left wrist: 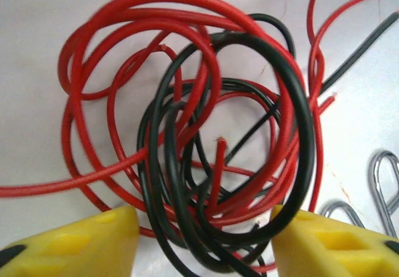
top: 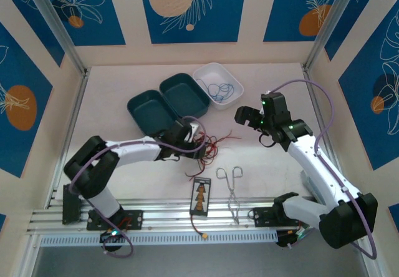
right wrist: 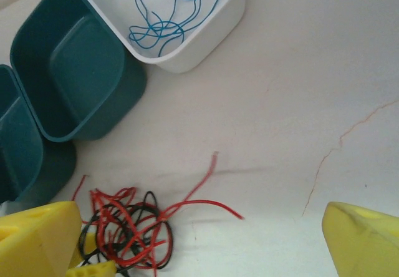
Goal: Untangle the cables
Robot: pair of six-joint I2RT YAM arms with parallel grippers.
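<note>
- The left gripper [left wrist: 206, 230] has its yellow fingers [left wrist: 68, 242] on both sides of the tangle of red and black cables [left wrist: 187, 133]. The strands fill the gap between them, and I cannot tell if they press the strands or only stand around them.
- The right gripper [right wrist: 199, 227] has its jaws wide apart, with the tangle and bare table [right wrist: 299, 102] in view between them. It hangs at 2 o'clock of the tangle, well apart from it.
- The blue cable [right wrist: 168, 15] lies alone in the white tray [right wrist: 212, 43], at 12 o'clock of the tangle. Two teal trays [top: 184, 96] stand just beside this tray, at its 9 o'clock.
- The table is pale and matt, with a thin crack [right wrist: 349, 133] (it branches a little).
- Silver forceps [top: 232, 189] and a small dark card [top: 201, 197] lie at 6 o'clock of the tangle, near the metal rail [top: 187, 213].
- The walls [top: 193, 5] are cream with blue panels showing leaves and orange discs.
- The lower frame edge cuts off the bottom of the tangle in the left wrist view. The strands cross too much to tell which lies over which.
</note>
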